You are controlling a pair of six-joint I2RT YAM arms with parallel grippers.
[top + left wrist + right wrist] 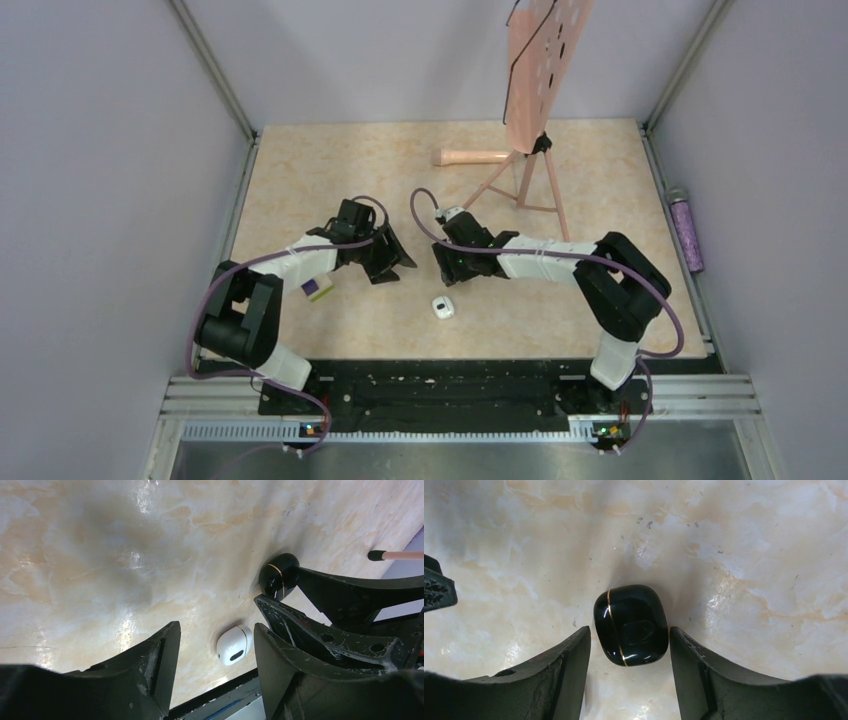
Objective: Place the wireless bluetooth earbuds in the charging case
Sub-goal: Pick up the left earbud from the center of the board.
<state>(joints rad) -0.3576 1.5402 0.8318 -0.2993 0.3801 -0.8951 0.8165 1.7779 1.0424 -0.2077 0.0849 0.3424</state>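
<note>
Charging case (631, 624), glossy black with gold seam, looking closed, lying on bench (330, 180) near middle. Right pincer (629, 628) straddling case, fingertips sitting just beside its two sides; cannot tell whether clamping or only flanking. Left pincer (216, 626) hanging released, nothing between fingers, tips facing right pincer. White rounded piece (443, 307) lying on bench nearer arm bases, apart from both pincers. Purple-and-yellow block (318, 289) lying just beside left arm.

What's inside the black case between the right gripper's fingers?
Only its glossy outside shows: the black case looks shut along its gold seam, so the inside is covered. Whether earbuds sit in it cannot be seen.
</note>
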